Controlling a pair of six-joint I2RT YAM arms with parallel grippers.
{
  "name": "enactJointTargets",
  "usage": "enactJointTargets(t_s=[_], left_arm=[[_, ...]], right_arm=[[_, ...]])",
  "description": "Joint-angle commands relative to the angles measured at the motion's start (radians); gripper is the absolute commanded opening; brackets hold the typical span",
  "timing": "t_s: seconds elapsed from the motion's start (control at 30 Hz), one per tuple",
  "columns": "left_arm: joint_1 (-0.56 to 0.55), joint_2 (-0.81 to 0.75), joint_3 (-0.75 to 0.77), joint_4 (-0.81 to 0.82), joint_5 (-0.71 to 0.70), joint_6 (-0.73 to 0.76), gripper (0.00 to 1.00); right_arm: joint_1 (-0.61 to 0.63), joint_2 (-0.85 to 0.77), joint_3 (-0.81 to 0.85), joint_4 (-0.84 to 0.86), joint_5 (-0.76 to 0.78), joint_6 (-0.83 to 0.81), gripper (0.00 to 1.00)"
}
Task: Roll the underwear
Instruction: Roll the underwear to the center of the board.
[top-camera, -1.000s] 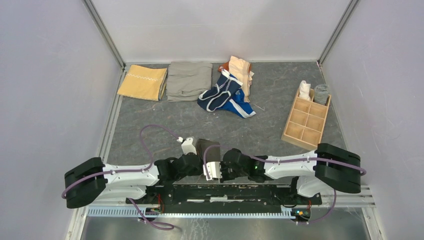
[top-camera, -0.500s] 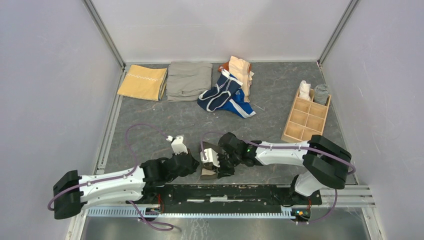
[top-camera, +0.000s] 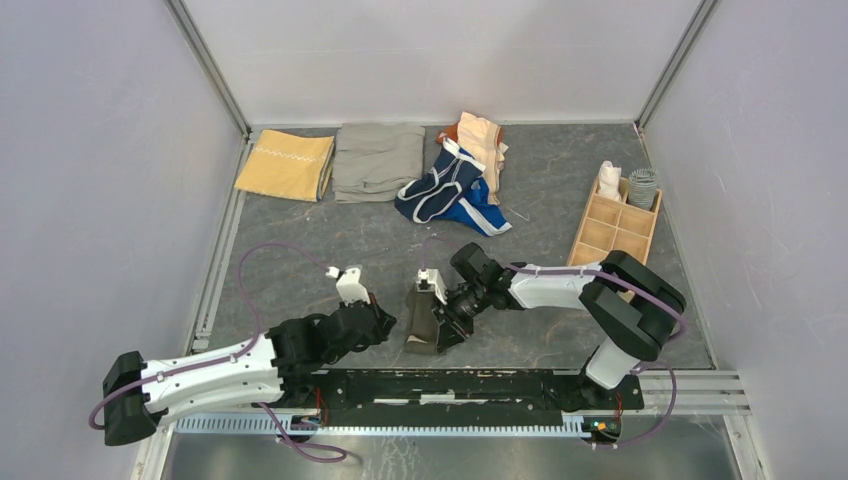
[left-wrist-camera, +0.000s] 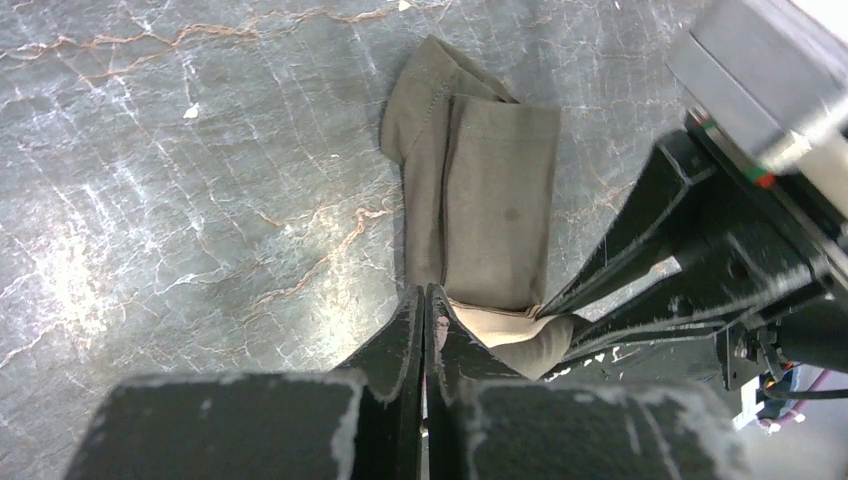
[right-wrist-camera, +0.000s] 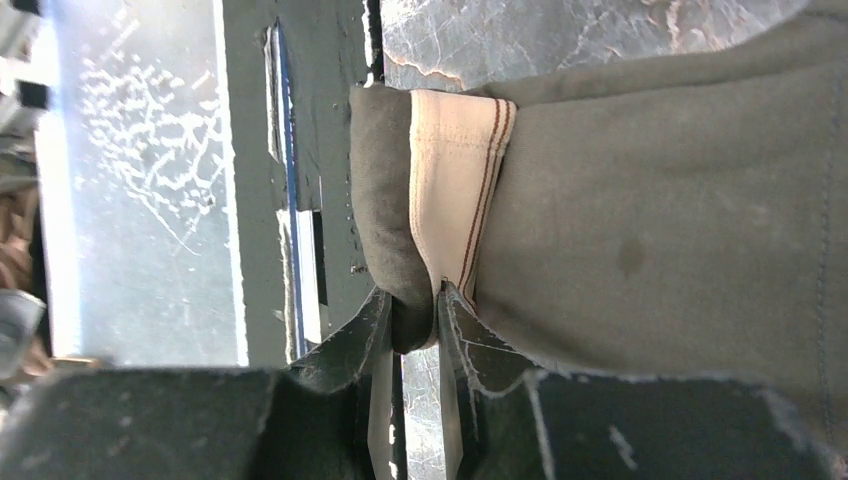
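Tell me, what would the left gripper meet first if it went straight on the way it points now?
The folded grey-brown underwear. It lies directly ahead of the shut left gripper and seems very near, though the depth is hard to judge.

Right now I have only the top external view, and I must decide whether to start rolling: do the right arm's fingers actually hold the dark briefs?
Observer: Yes. The right wrist view shows the right fingers pinched on a folded edge of the dark grey-brown briefs, right at the tan waistband.
Operator: And the left fingers?
Observer: The left wrist view shows the left fingers shut with no cloth between them, tips beside the waistband end.
Operator: Is it rolled yet?
Observer: No. In that view it lies as a flat strip, folded lengthwise, on the table.
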Motion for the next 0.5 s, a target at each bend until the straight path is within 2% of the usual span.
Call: enactJointTargets(t_s=[0.0,0.2,0.47], left_arm=[[-0.001,0.005,0.037,0.078,0.033,0.113,0.02],[-0.002,0.034,0.034,0.169,0.096,0.171,0.02],[-0.001,0.088,0.045,0.242,0.144,0.213,0.02]], right_arm=[[-0.042,0.036,-0.039,0.08,-0.06,0.166,0.0],[-0.098,0.029,-0.077,0.19,-0.064,0.292,0.0],[-0.134,0.095,-0.058,0.193,-0.041,0.342,0.0]])
